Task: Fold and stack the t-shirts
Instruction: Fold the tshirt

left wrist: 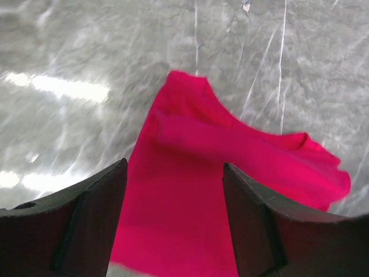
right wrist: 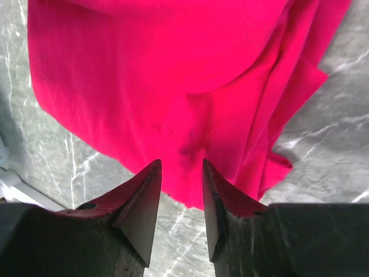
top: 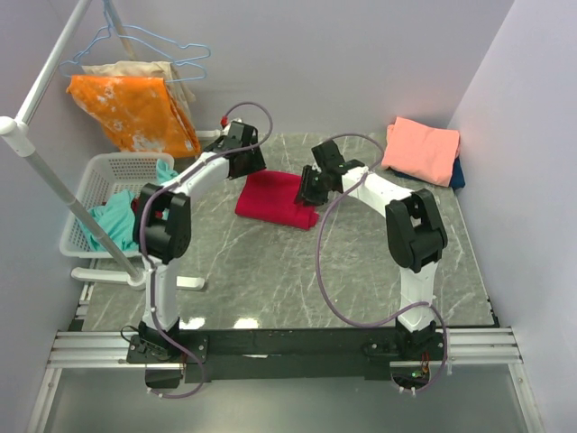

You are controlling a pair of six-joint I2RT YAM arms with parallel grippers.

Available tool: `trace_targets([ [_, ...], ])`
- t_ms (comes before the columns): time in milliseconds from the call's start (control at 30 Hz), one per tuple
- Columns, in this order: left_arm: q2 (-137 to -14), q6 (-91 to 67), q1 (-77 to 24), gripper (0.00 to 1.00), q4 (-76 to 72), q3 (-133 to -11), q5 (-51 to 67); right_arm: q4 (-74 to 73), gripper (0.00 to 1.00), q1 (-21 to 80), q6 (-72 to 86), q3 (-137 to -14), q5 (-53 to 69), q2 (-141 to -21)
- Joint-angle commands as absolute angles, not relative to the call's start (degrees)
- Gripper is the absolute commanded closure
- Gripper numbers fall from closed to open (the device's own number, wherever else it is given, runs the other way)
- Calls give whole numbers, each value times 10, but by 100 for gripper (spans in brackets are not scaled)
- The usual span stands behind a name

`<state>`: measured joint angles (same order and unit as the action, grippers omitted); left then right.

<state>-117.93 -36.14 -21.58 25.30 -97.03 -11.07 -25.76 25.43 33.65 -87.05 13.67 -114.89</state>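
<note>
The crimson-red t-shirt (top: 273,198) lies folded on the grey marble table (top: 270,271), also in the left wrist view (left wrist: 190,196) and the right wrist view (right wrist: 173,86). My left gripper (top: 250,162) is open and empty just above its far left edge (left wrist: 174,173). My right gripper (top: 311,191) is open and empty at its right edge (right wrist: 181,167). A folded salmon-pink t-shirt (top: 421,149) lies at the back right on a dark blue one (top: 458,173), of which only an edge shows.
A white basket (top: 106,171) with teal cloth (top: 113,216) stands at the left. An orange white-blotched cloth (top: 135,110) hangs from a hanger on the white rack (top: 45,176). Walls close in on both sides.
</note>
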Motion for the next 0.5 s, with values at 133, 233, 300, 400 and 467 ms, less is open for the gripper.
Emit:
trace_targets([
  [133,-1311,-359,-221,28,297,-1130,-105,-248,60,258,359,-840,126,-1133],
  [233,-1350,-357,-221,28,308,-1168,-115,-245,61,258,357,-816,125,-1132],
  [300,-1365,-356,-221,28,314,-1181,-129,-243,61,258,355,-798,127,-1134],
  [400,-1360,-351,-221,28,302,-1170,-148,-244,62,258,355,-786,127,-1143],
  [467,-1358,-349,-220,27,288,-1171,-159,-245,63,258,355,-780,126,-1147],
])
